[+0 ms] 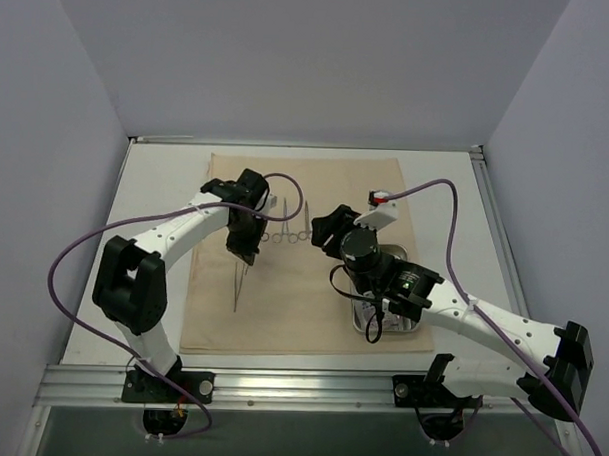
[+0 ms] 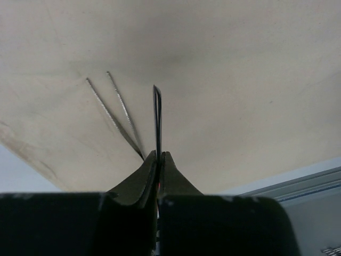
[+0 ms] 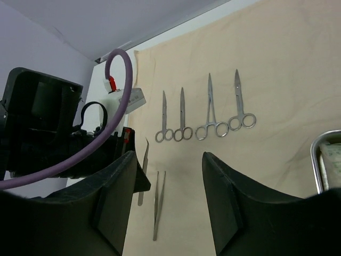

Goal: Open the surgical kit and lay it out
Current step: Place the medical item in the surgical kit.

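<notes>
The surgical kit lies unwrapped: its beige cloth point(image 1: 316, 178) is spread flat on the table. Several ring-handled clamps point(image 3: 205, 120) lie in a row on the cloth point(image 3: 277, 64), also in the top view as clamps point(image 1: 284, 234). My left gripper point(image 2: 159, 154) is shut on thin curved tweezers point(image 2: 157, 114) that point forward, low over the cloth point(image 2: 240, 80). A second pair of tweezers point(image 2: 114, 112) lies flat beside them, seen as tweezers point(image 3: 159, 205) from the right wrist. My right gripper point(image 3: 168, 156) is open and empty above the cloth, just right of the left gripper point(image 1: 246, 244).
The steel tray point(image 3: 319, 154) holding a pale packet point(image 3: 333, 160) sits on the cloth's near right part, mostly under my right arm point(image 1: 403, 281). White walls enclose the table on three sides. A metal rail point(image 1: 279, 387) runs along the near edge.
</notes>
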You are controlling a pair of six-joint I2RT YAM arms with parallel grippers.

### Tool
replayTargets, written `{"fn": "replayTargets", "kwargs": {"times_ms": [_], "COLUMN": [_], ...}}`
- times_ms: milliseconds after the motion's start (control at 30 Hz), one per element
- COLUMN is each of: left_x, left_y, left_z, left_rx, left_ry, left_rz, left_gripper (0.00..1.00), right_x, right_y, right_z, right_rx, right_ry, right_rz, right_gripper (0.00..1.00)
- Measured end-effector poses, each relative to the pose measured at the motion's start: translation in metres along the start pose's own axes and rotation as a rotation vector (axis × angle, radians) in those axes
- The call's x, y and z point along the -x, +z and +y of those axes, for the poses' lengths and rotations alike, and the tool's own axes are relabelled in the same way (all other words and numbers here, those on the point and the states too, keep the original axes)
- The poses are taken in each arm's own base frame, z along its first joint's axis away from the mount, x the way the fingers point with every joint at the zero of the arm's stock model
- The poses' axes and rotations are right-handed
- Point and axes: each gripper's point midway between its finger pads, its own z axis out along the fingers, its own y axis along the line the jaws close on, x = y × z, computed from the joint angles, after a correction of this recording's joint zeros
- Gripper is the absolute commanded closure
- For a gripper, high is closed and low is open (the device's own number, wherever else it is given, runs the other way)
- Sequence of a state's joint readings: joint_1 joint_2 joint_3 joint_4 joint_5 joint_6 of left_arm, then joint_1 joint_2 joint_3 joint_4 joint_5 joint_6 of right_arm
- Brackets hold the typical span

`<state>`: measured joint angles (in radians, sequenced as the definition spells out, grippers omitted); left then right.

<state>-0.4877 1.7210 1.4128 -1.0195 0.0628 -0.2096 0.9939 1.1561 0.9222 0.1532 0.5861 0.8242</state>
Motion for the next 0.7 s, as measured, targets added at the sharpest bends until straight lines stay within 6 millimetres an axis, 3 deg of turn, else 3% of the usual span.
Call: {"fn": "replayTargets", "kwargs": {"times_ms": [133,300,567,700], "left_x": [-0.018,-0.049,-0.071,-0.069], "left_y": [0.024,0.057,0.073,0.074], "left_z": [-0.014,-0.008,-0.006,-0.008], "left_rx": [0.005,0.044,0.049,0.045], "left_ry": [-0.014,-0.062,-0.121,-0.139], "left_rz": [0.072,0.202,0.249,0.240], "left_gripper": [0.98,0.98,0.98,0.98], "right_x": [0.000,0.006,0.004,0.002], "right_y": [-0.006,-0.012,-0.013,-0.013], "right_z": [-0.011,-0.017,-0.027,-0.029], "right_rx": [-0.044,-0.070,-0.109,-0.117], "right_ry": [0.003,0.022,0.006,-0.002], "right_rz": [-0.001,-0.018,-0.028,-0.027], "right_gripper": [0.52,0.52,0.53,0.53]}}
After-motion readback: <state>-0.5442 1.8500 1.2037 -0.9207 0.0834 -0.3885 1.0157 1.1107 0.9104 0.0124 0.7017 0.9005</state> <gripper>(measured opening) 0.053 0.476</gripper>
